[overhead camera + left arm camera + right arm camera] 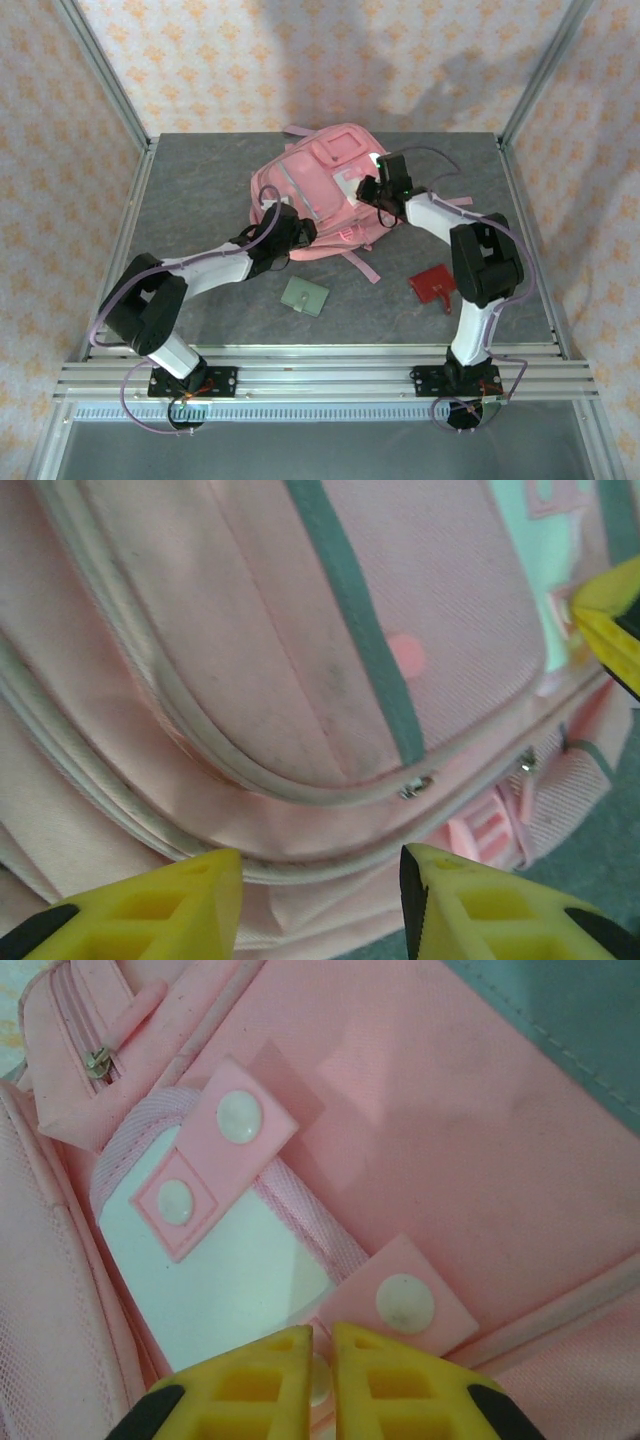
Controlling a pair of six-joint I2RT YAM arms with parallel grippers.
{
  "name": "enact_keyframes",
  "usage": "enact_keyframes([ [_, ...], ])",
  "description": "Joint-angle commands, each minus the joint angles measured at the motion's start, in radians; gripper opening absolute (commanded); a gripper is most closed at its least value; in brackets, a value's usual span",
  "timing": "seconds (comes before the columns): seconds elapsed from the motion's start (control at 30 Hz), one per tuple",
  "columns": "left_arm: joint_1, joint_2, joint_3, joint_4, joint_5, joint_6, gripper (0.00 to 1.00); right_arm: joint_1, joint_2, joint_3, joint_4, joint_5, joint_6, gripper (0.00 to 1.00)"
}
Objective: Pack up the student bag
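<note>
The student bag [320,175] lies flat on the table [200,200], toward the far middle, front side up. The R gripper [322,1335] is at its right side, fingers almost together w/ a small snap tab of the front pocket in the slit, so I judge it is over this tab, not holding it yet. The L gripper [320,868] hovers over the near-left edge, fingers apart, nothing between them. The step, I think, is to open the bag, bc a green flat pouch [305,296] and a red item [433,286] wait on the table near the arms. To do it well: R should grip the fabric tight but not pull hard (a thin tab can slip out). L should lower onto the zipper pull [417,785] just ahead of its fingers, close on the metal only, then slide along the zipper line
</note>
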Motion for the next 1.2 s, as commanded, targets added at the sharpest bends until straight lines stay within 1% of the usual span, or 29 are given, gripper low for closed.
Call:
enact_keyframes([
  [0.0,0.022,0.025,0.059,-0.013,-0.102,0.064,0.46,0.036,-0.024,-0.112,-0.074,-0.039,0.040,0.13],
  [0.1,0.069,0.044,0.087,-0.026,-0.104,0.097,0.46,0.057,-0.068,-0.175,-0.056,-0.049,0.057,0.13],
  [0.23,0.110,0.039,0.103,-0.040,-0.120,0.128,0.46,0.083,-0.121,-0.180,-0.069,-0.047,0.053,0.15],
  [0.27,0.116,0.035,0.104,-0.045,-0.126,0.128,0.46,0.089,-0.134,-0.169,-0.076,-0.045,0.050,0.17],
  [0.37,0.121,0.019,0.102,-0.061,-0.132,0.158,0.46,0.102,-0.159,-0.116,-0.099,-0.034,0.039,0.31],
  [0.43,0.120,-0.001,0.085,-0.059,-0.115,0.148,0.46,0.104,-0.156,-0.084,-0.105,-0.045,0.036,0.35],
  [0.5,0.114,-0.027,0.052,-0.036,-0.087,0.140,0.46,0.106,-0.127,-0.047,-0.112,-0.074,0.030,0.36],
  [0.53,0.107,-0.040,0.036,-0.024,-0.079,0.105,0.47,0.106,-0.110,-0.030,-0.116,-0.085,0.028,0.36],
  [0.63,0.080,-0.068,-0.006,0.005,-0.074,0.078,0.47,0.106,-0.052,0.018,-0.121,-0.109,0.025,0.37],
  [0.77,0.051,-0.060,-0.030,0.016,-0.076,0.058,0.47,0.107,0.018,0.088,-0.131,-0.132,0.028,0.37],
  [0.97,0.049,-0.038,-0.034,0.033,-0.068,0.050,0.47,0.110,0.118,0.195,-0.192,-0.137,0.027,0.37],
  [1.0,0.049,-0.035,-0.032,0.032,-0.069,0.051,0.47,0.110,0.132,0.206,-0.198,-0.137,0.026,0.34],
  [1.03,0.051,-0.034,-0.030,0.030,-0.069,0.053,0.47,0.110,0.143,0.213,-0.202,-0.138,0.027,0.30],
  [1.07,0.051,-0.033,-0.030,0.030,-0.068,0.053,0.47,0.110,0.153,0.222,-0.210,-0.142,0.027,0.23],
  [1.13,0.050,-0.038,-0.031,0.031,-0.062,0.050,0.47,0.110,0.165,0.234,-0.218,-0.146,0.029,0.06],
  [1.17,0.048,-0.046,-0.034,0.034,-0.060,0.050,0.47,0.110,0.162,0.236,-0.217,-0.151,0.031,0.00],
])
